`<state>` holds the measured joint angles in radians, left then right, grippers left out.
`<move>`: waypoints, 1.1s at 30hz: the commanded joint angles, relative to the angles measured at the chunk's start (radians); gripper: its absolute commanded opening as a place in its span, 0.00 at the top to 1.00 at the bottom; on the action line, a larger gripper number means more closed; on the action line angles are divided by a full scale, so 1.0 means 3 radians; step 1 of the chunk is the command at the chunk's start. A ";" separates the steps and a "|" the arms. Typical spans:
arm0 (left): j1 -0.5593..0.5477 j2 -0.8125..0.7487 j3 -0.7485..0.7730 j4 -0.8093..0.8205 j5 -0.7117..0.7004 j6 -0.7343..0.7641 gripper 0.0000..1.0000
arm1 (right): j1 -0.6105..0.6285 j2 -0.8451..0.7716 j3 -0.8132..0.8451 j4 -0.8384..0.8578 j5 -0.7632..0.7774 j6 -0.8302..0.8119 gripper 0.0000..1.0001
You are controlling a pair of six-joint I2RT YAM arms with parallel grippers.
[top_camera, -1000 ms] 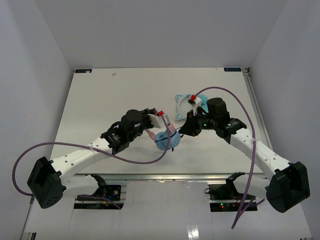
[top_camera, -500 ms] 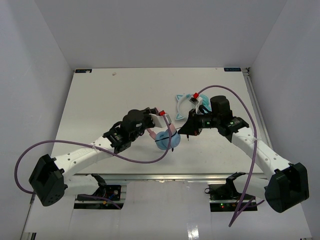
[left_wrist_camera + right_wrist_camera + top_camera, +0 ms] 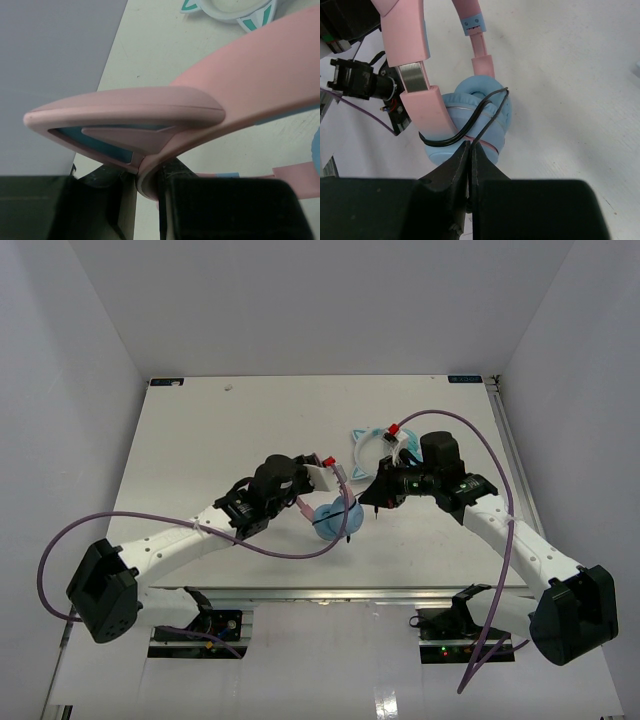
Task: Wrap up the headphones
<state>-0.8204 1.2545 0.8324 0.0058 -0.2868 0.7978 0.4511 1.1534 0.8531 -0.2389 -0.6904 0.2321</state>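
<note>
While wrapping the headphones [image 3: 333, 516], treat as probably light: take stiff headband [image 3: 260, 75] (clamped in left claw [image 3: 150, 186]) and limp, slippery cable [image 3: 492, 111] (pinched in closed right claw [image 3: 470, 150]).

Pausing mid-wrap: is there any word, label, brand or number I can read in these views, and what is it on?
No text is legible in any view.
Far-left label on the table: dark strip, too small to read.
Far-right label: the same, too small to read.
Blue patch on the headphones: small dark marks, not readable as letters.
Red tags by the arms' wrists: no print visible.
</note>
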 commanded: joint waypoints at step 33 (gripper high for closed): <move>0.0117 0.1632 0.1186 -0.2362 0.0143 -0.0869 0.94 | 0.0075 0.0163 -0.0765 0.1416 0.0929 0.0528 0.92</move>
<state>-0.7884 1.7120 1.1751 -0.5509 -0.1839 0.5143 0.4762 1.1979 0.6317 -0.0007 -0.4626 0.3570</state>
